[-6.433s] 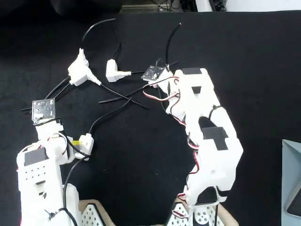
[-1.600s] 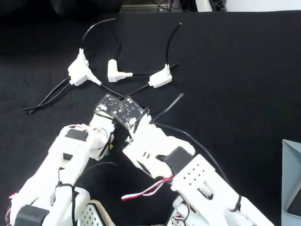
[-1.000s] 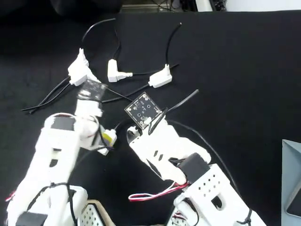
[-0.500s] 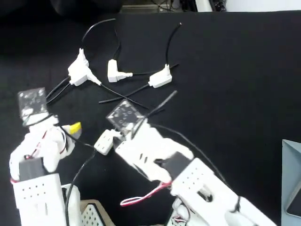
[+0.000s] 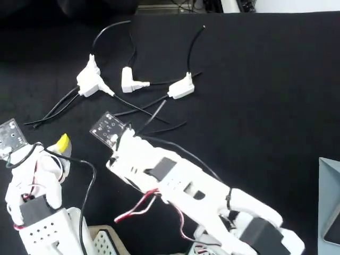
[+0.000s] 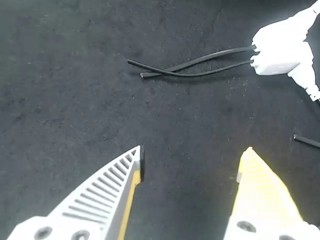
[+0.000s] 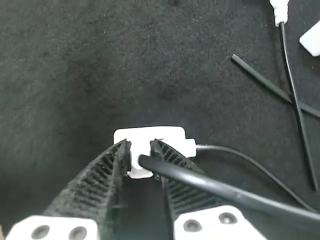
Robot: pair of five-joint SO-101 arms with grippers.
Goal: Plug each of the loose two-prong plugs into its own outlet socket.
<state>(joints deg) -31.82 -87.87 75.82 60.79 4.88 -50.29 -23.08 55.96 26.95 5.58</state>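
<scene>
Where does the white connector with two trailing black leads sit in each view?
High view: white connector at upper left.
Left wrist view: connector ahead of the left gripper, on the yellow jaw's side.
Right wrist view: seemingly the connector's narrow tip, beyond the crossed cables.
Shared landmark: loose cable end nearby.

Three connectors sit in a row toward the far side of the table (image 5: 276,79). The two-cord connector (image 5: 88,81) is leftmost, the angled plug (image 5: 130,82) is in the middle, and the third plug (image 5: 181,89) is to its right. The loose cords (image 5: 154,114) cross just in front of that row.

The right arm (image 5: 186,186) lies diagonally across near-centre. The right gripper (image 7: 140,150) is raised above the table, jaws either side of a corded connector (image 7: 165,136) and touching it.

The left gripper (image 6: 192,155) is near-left, above bare table and well apart from the two-cord connector, whose cord ends lie between them.

A bin (image 5: 329,202) is at the right edge.
</scene>
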